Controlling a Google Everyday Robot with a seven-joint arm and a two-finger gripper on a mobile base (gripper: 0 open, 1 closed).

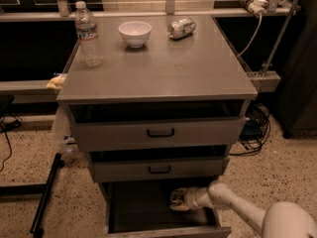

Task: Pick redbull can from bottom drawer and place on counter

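Note:
The bottom drawer (148, 229) is pulled open, dark inside. My gripper (179, 200) reaches into it from the right, on a pale arm (237, 209), and sits at the drawer's right middle. A small silvery round top (175, 197) at the gripper's tip looks like the redbull can. The gripper hides the rest of the can. The counter (158, 68) is the flat grey top of the cabinet, well above the gripper.
On the counter stand a water bottle (88, 33) at the back left, a white bowl (134, 32) and a dented silver can (181, 28) lying on its side. The two upper drawers (159, 132) are slightly open and overhang the bottom one. Cables (255, 128) lie on the floor to the right.

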